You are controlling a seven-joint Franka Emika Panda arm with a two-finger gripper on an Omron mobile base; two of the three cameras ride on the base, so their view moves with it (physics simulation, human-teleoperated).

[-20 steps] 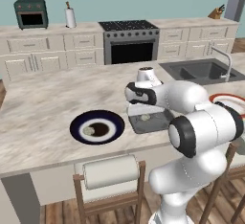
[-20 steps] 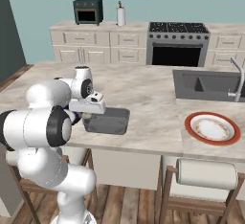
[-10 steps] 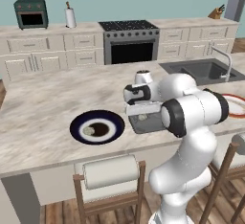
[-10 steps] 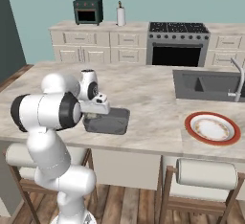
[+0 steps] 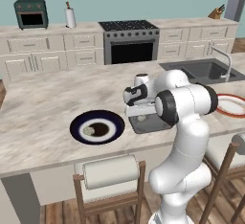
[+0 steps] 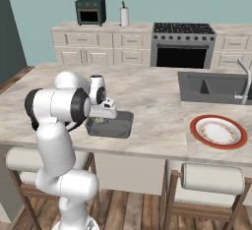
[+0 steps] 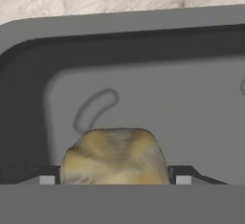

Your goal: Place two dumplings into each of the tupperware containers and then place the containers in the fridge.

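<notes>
My gripper (image 5: 139,114) hangs low over the left end of a grey tupperware container (image 5: 160,124) on the island counter, also seen in the right base view (image 6: 118,126). In the hand view the gripper (image 7: 115,179) is shut on a tan dumpling (image 7: 115,153), with a finger tip against each side of it, just above the container's floor (image 7: 191,103). The same dumpling (image 5: 141,118) shows under the hand inside the box. Another dumpling (image 5: 89,131) lies on the dark blue plate (image 5: 76,123) to the left. The fridge is out of view.
A red-rimmed plate (image 6: 197,128) lies at the right end of the island, beside the sink (image 6: 211,87) and its tap (image 6: 244,79). Stools (image 5: 109,171) stand along the near edge. The oven (image 5: 131,50) and cabinets line the back wall.
The arm's elbow has swung up and in over the base. The hand has stayed over the container's left end with the dumpling between its fingers.
</notes>
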